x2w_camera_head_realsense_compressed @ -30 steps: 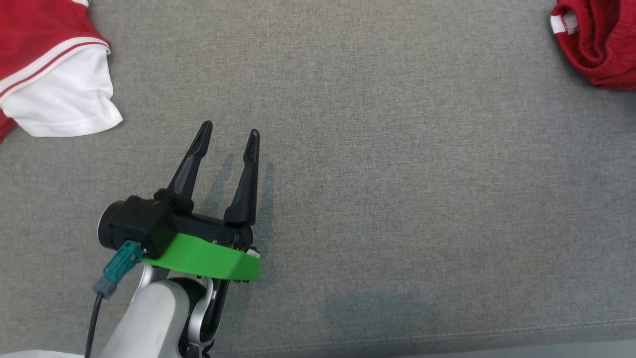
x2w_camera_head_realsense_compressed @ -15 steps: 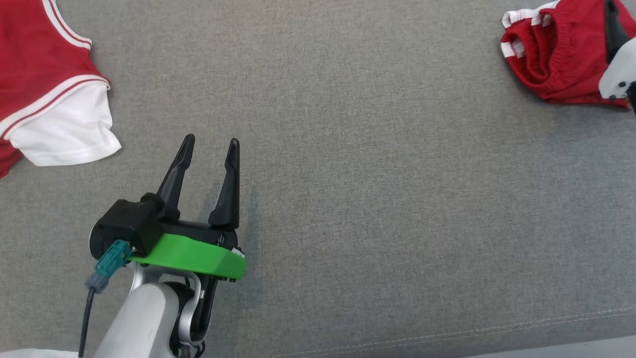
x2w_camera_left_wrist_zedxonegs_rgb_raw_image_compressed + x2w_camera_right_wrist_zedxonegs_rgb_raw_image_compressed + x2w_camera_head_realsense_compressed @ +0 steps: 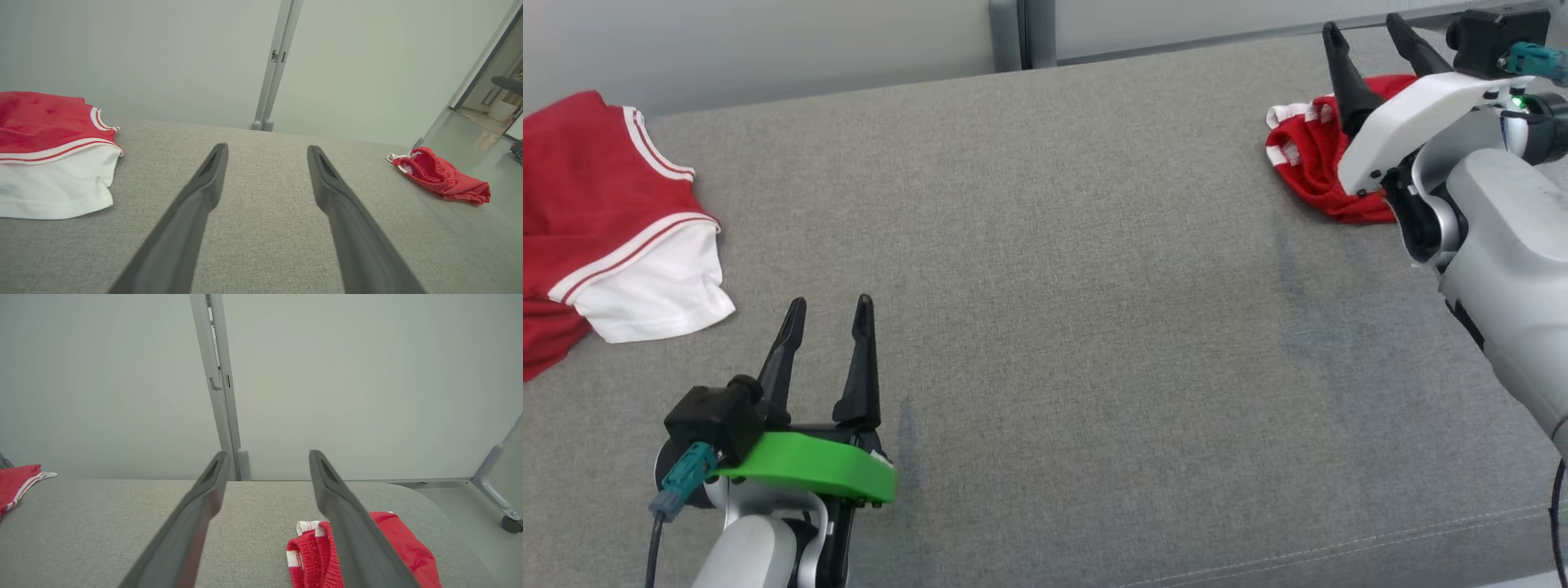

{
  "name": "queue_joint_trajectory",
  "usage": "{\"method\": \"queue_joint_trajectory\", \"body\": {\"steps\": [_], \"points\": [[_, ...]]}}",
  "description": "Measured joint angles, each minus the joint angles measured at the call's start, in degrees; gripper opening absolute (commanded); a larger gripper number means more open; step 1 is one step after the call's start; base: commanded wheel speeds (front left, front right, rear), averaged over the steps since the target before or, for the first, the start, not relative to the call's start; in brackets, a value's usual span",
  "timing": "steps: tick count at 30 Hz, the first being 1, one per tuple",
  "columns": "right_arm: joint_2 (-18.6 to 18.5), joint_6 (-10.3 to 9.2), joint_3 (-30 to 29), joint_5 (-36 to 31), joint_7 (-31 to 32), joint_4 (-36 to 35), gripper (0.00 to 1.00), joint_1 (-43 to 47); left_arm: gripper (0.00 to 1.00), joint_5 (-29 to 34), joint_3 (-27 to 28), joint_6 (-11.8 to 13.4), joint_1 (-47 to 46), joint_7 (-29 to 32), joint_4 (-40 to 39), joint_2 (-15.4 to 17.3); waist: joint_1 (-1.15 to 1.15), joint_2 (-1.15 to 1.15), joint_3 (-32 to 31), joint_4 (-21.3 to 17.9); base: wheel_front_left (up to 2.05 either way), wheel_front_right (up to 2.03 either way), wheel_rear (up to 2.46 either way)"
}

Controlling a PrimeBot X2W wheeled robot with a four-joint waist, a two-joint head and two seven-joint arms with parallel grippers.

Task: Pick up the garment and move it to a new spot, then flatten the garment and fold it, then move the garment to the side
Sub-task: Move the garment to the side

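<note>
A crumpled red garment [image 3: 1307, 155] with white-striped trim lies at the far right of the grey cushion [image 3: 1054, 245]. My right gripper [image 3: 1364, 24] hangs open just above and beside it, empty. The right wrist view puts that garment [image 3: 314, 555] low and right, partly behind one of that gripper's [image 3: 268, 453] fingers. A red and white garment [image 3: 596, 212] lies spread at the far left. My left gripper [image 3: 830, 304] stands open and empty to the right of its white sleeve. From the left wrist, that gripper [image 3: 267, 147] has the spread garment [image 3: 45, 134] on its left and the crumpled one [image 3: 441, 177] far right.
A pale wall with a grey post [image 3: 1010, 33] runs behind the cushion's far edge. The cushion's front seam [image 3: 1339, 545] crosses the bottom of the head view. A floor and a wheeled frame leg [image 3: 496, 494] lie past the cushion's right end.
The head camera has tilted up, bringing the wall into view. My right arm has come into view at the upper right, over the crumpled red garment. Both grippers stay open.
</note>
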Motion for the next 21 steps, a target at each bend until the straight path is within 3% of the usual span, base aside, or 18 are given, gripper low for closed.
{"method": "queue_joint_trajectory", "body": {"steps": [2, 7, 21], "points": [[0.69, -1.72, -1.81, -0.33, -0.01, -2.46, 1.00, 1.34, 1.00, -0.09, 0.91, 0.00, 1.02, -0.25, 0.46, -0.05, 0.00, 0.00, -1.48, -0.26, 0.00, 0.00, 0.00], [3.38, -3.27, -4.56, -0.96, 0.00, -7.99, 1.00, 8.61, 1.00, -0.09, 2.92, 0.11, 4.17, -0.67, 0.99, -0.19, 0.00, 0.00, -4.86, -0.69, 0.00, 0.00, 0.00], [4.46, -5.64, -7.98, -9.66, 0.00, -20.87, 1.00, 22.43, 1.00, 1.40, 8.98, 0.25, 11.98, -1.74, 1.15, -1.53, 0.00, 0.00, -9.29, -1.41, 0.00, 0.00, 0.00]]}}
